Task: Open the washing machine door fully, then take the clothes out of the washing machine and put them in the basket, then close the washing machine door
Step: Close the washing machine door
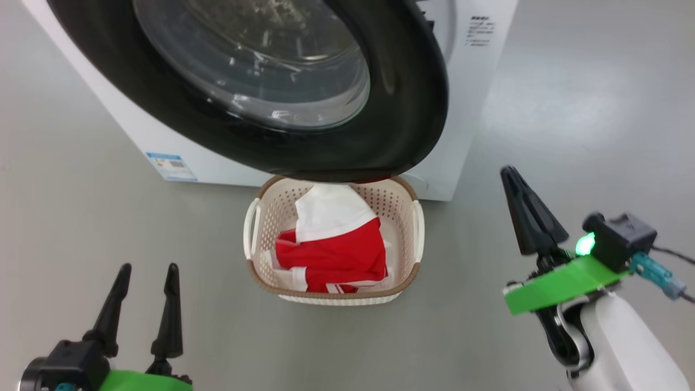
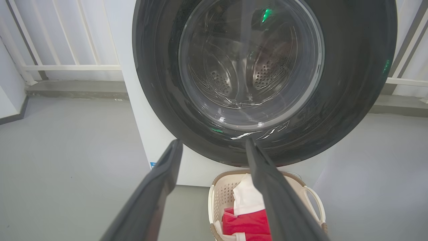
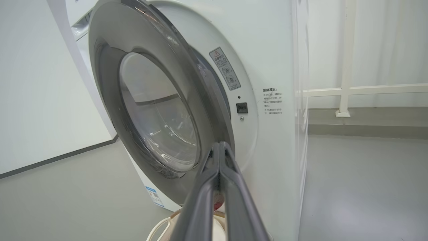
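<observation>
The washing machine door point(image 1: 404, 108) stands ajar from the washing machine point(image 1: 480, 81), its black rim overhanging the far edge of the basket point(image 1: 255, 217) on the floor point(image 1: 108, 228). The red-and-white clothes point(image 1: 336, 255) lie in the basket. The left pincer point(image 1: 149, 267) is spread wide and empty; the right pincer point(image 1: 508, 172) is pressed together on nothing.

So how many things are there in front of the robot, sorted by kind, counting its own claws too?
Washing machine: 1
Basket: 1
Heap of red and white clothes in the basket: 1 (separate garments can't be counted)
Grippers: 2, the left gripper and the right gripper
Total: 5
</observation>
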### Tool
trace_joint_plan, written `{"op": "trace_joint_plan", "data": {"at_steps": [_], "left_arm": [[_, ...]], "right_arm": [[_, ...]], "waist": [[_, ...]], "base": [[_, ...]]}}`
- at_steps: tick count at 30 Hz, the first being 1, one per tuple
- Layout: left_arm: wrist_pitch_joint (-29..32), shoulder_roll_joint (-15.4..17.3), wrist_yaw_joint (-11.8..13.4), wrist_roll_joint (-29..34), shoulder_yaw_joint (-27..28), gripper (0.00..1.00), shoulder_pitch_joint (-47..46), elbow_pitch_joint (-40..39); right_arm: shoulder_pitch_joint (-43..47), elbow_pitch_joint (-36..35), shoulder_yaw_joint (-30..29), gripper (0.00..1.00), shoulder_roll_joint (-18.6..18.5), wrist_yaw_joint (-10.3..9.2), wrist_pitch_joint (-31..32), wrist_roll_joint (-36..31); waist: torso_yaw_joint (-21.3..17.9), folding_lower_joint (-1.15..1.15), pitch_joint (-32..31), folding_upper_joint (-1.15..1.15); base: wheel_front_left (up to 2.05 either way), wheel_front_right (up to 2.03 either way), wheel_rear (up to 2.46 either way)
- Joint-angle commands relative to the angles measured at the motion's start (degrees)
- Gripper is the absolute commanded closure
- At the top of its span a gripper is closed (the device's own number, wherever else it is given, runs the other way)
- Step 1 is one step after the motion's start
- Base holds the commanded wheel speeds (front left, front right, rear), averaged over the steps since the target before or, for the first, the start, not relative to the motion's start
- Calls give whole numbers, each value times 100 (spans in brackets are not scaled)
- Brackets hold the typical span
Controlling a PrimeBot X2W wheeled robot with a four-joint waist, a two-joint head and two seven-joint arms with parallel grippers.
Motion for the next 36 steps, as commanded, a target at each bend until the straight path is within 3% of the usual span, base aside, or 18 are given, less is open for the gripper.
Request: {"op": "trace_joint_plan", "data": {"at_steps": [1, 13, 19, 36], "left_arm": [[-70, 33, -31, 48, 149, 0, -185, -178], [-70, -102, -31, -90, -254, 0, -761, -206], [-70, -105, -31, -236, -347, 0, -890, -238], [-70, -107, -31, -515, -672, 0, -1279, -293]], "right_arm": [[-226, -94, 174, 100, -13, 37, -36, 2], [-1652, 497, 415, 100, -115, 37, -36, 16], [-1958, 635, 353, 100, -151, 37, -36, 11], [-2931, 863, -294, 100, -174, 37, -36, -40]], "waist": [[131, 0, 146, 0], [679, 0, 873, 0], [804, 0, 1073, 0], [1024, 0, 1711, 0]], "base": [[0, 0, 0], [0, 0, 0], [0, 0, 0], [0, 0, 0]]}}
